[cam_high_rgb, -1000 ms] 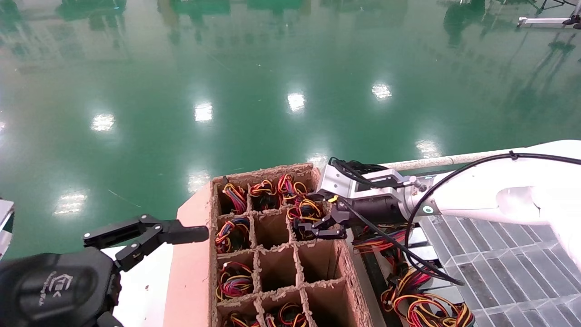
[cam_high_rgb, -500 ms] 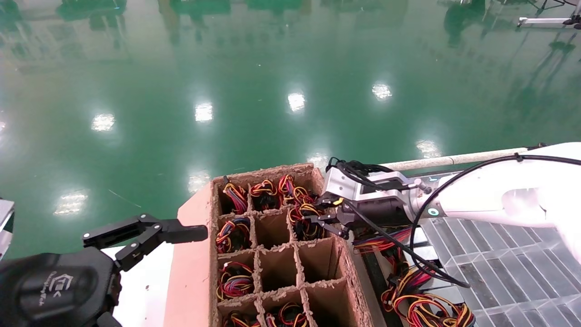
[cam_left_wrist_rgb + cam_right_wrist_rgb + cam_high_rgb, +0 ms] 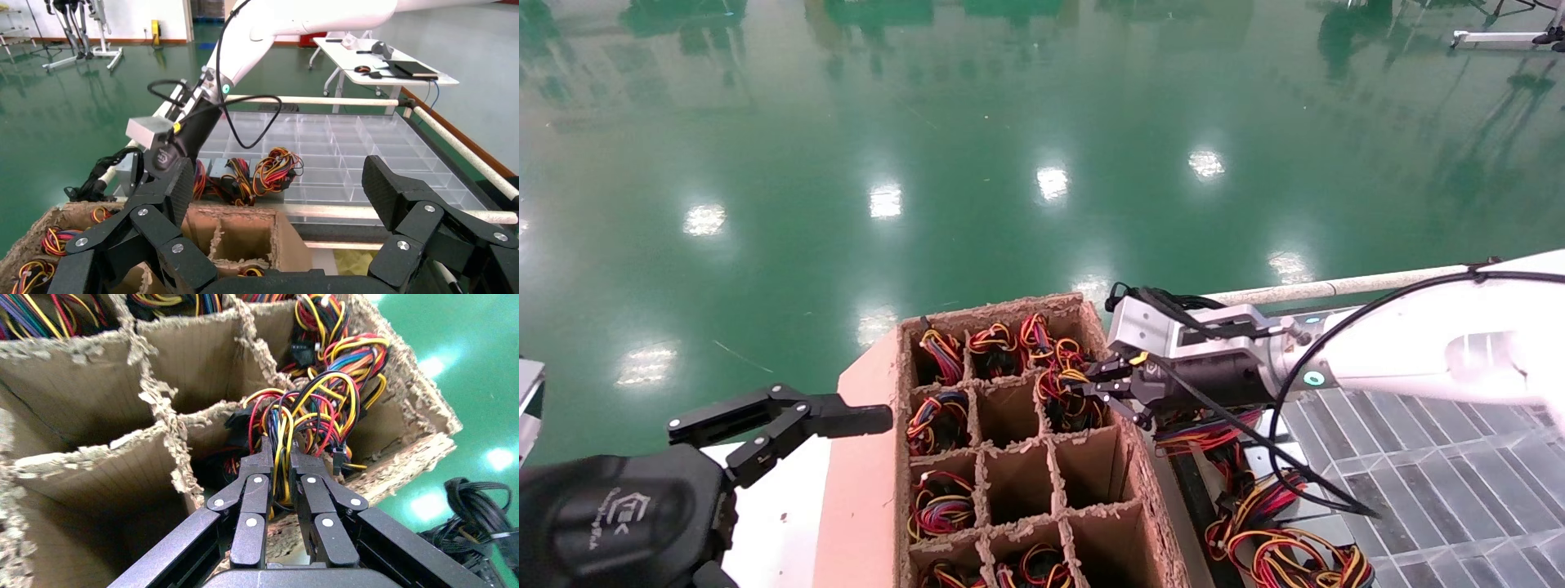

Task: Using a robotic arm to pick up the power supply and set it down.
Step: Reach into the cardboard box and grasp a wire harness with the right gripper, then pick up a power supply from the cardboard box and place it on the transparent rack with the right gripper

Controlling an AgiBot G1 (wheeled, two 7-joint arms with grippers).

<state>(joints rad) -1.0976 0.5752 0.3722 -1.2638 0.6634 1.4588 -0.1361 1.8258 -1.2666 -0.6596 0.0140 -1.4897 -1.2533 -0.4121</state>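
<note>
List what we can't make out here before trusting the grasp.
- Power supply body: in no view; right wrist view shows only the wire bundle pinched in the right claw, hiding the cell below.
- Carton: near rows cut by head view's bottom edge.
- Carton cell floors: dark, hidden by wires.
- Left claw: open, parked beside the carton; its base cut off in the left wrist view.

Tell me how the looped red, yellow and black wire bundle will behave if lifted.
The right gripper pinches only the looped red, yellow and black wire bundle, so it will probably flop and stretch. Its loops may snag the ragged brown cardboard divider.
</note>
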